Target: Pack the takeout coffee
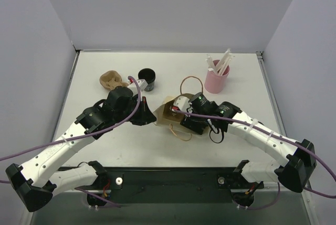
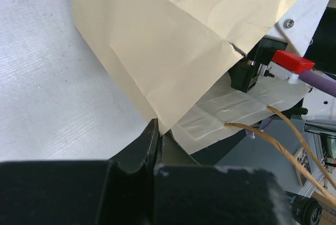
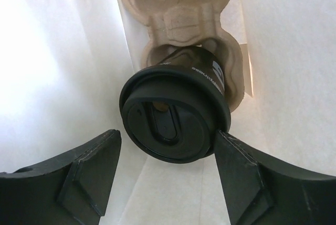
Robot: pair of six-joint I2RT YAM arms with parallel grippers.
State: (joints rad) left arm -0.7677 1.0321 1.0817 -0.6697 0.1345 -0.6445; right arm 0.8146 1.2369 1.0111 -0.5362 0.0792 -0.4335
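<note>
A tan paper bag (image 1: pixel 164 122) with twine handles lies open in the middle of the table. My left gripper (image 1: pixel 149 115) is shut on the bag's edge (image 2: pixel 173 41), its jaws pinched together on the paper (image 2: pixel 157 130). My right gripper (image 1: pixel 181 112) reaches inside the bag and is open (image 3: pixel 167 137). Between its fingers stands a black lidded coffee cup (image 3: pixel 170 117) seated in a pulp carrier (image 3: pixel 184 20). The right finger touches the lid's rim; the left finger stands apart from it.
A second black cup (image 1: pixel 147 78) and a pulp carrier (image 1: pixel 111 81) sit at the back left. A pink cup (image 1: pixel 216 79) with white sticks stands at the back right. One bag handle (image 1: pixel 191 81) loops toward the back.
</note>
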